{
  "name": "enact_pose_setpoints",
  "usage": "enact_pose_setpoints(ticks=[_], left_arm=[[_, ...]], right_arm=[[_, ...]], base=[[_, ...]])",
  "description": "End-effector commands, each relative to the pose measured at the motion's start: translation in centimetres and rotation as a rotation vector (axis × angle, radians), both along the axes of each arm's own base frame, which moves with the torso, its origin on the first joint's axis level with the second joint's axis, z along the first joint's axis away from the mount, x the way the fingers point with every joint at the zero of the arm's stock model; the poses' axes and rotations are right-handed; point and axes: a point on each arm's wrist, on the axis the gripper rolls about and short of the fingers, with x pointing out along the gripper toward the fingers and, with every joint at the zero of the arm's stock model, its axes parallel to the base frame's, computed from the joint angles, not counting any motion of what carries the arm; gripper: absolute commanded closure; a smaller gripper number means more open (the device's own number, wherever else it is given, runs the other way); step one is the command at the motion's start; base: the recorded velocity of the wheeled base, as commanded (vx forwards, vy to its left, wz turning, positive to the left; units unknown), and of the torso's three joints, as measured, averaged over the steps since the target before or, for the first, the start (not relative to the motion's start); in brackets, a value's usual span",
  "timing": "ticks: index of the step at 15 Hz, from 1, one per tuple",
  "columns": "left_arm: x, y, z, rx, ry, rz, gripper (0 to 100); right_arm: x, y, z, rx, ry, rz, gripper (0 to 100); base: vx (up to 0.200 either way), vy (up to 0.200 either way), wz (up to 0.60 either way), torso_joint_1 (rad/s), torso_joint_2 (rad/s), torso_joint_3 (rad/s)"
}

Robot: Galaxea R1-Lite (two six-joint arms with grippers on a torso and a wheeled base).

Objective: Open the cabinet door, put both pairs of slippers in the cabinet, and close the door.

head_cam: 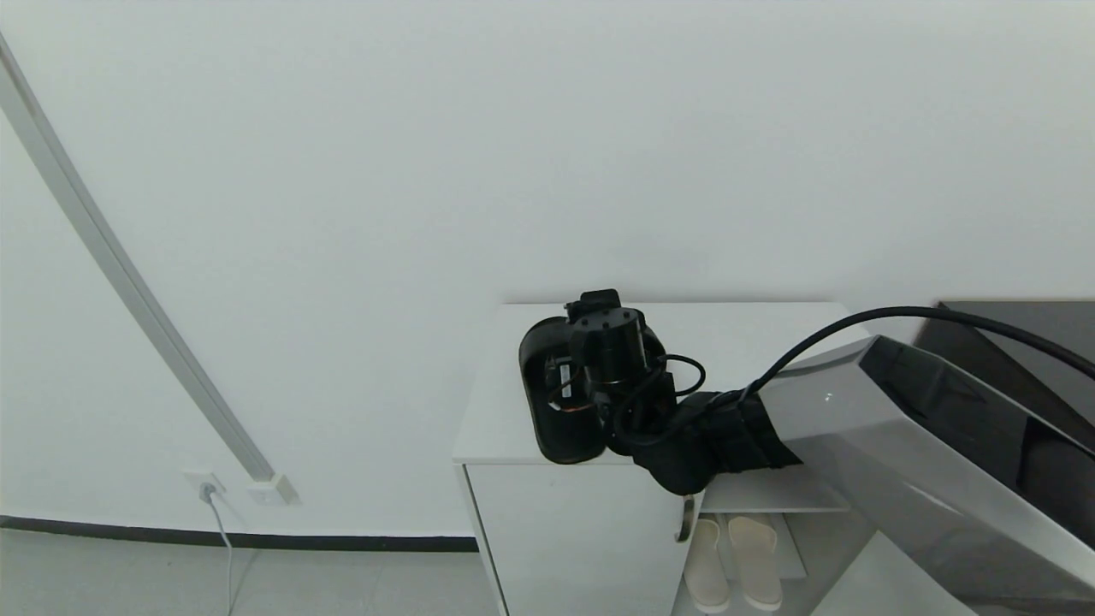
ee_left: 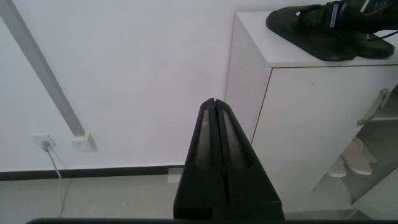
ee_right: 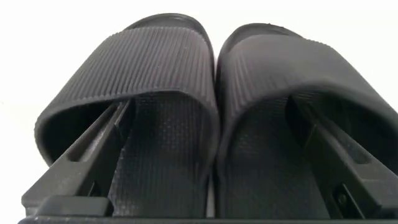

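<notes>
A: Step in hand?
B: Second pair, I judged. Right pincer (ee_right: 208,118) gaped wide, one finger inside each of the black slippers (head_cam: 560,402) atop the cabinet (head_cam: 744,334); nothing squeezed. Left pincer (ee_left: 216,109) was closed, empty.
A: Next?
B: Pinch, lift, shelve inside cabinet.

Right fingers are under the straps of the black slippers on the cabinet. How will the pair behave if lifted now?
The black slippers look like soft ribbed rubber, so probably light and bendy; the straps may stretch over the fingers. They are two loose pieces, one finger in each, so either could swing or slide off when tilted.
</notes>
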Motion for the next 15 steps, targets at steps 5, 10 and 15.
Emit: enact_pose_setpoints(ticks=[5, 10, 15], left_arm=[[0.01, 0.0, 0.0, 0.0, 0.001, 0.001, 100], [0.01, 0.03, 0.0, -0.001, 0.001, 0.013, 100], [0.01, 0.03, 0.0, -0.001, 0.001, 0.013, 100]], right_arm=[[0.92, -0.02, -0.96, -0.001, 0.005, -0.012, 100], [0.9, -0.04, -1.03, 0.002, 0.007, -0.013, 100], [0.66, -0.17, -0.11, 0.016, -0.007, -0.016, 100]], base=[[0.0, 0.0, 0.0, 0.0, 0.0, 0.0], [0.0, 0.0, 0.0, 0.0, 0.0, 0.0], [0.0, 0.0, 0.0, 0.0, 0.0, 0.0]])
